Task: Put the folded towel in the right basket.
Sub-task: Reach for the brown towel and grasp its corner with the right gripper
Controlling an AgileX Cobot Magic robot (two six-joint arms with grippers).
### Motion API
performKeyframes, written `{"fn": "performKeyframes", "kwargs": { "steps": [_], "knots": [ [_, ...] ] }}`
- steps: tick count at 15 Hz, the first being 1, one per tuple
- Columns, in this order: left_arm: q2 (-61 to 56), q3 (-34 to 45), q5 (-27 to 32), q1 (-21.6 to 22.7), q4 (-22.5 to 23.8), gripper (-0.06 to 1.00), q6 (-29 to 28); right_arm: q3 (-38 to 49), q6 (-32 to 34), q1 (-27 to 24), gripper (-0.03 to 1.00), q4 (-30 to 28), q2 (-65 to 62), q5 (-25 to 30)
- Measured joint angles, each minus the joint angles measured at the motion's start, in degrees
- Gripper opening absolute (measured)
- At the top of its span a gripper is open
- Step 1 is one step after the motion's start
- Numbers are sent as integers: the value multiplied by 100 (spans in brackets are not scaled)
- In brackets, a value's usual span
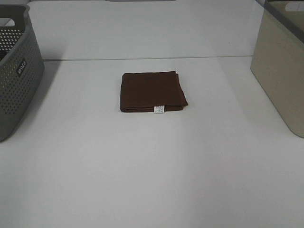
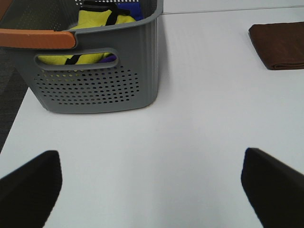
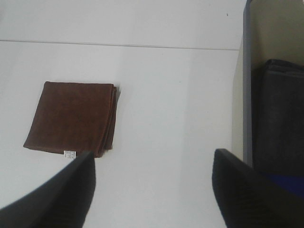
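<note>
Jaws on both arms stand wide apart and grip nothing. The left jaws show in the left wrist view as two dark tips with only white surface between them. The right jaws look the same in the right wrist view, and one tip lies across the towel's nearest corner in that picture.

The white bench (image 1: 152,180) fills nearly all of the high view and carries everything else. A seam line crosses it behind the towel.

The right basket (image 1: 280,71) stands at the right edge of the high view. It is beige-walled with a grey rim, and the frame cuts it off. The right wrist view looks down into it, where a dark blue-grey cloth (image 3: 278,118) lies flat against the inner wall.

The left basket (image 1: 16,71) stands at the left edge. It is grey with rows of small holes and a slot handle. The left wrist view shows a yellow cloth (image 2: 99,19) with black and blue patches bundled inside it. An orange-brown bar (image 2: 35,38) crosses the basket's near rim there; what it is I cannot tell.

The folded towel (image 1: 153,91) lies flat on the bench between the two baskets, well apart from each and outside both. It is dark brown and roughly square, with its stacked edges showing on the right side.

A small white label (image 1: 159,109) pokes out from the towel's front edge.
</note>
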Motion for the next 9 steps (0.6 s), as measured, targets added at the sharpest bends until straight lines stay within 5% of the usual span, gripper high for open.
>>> {"fn": "performKeyframes", "kwargs": {
  "steps": [9],
  "knots": [
    [0, 0, 0, 0, 0, 97, 0, -2320, -29, 1089, 66, 46, 2796, 682]
  ]
}}
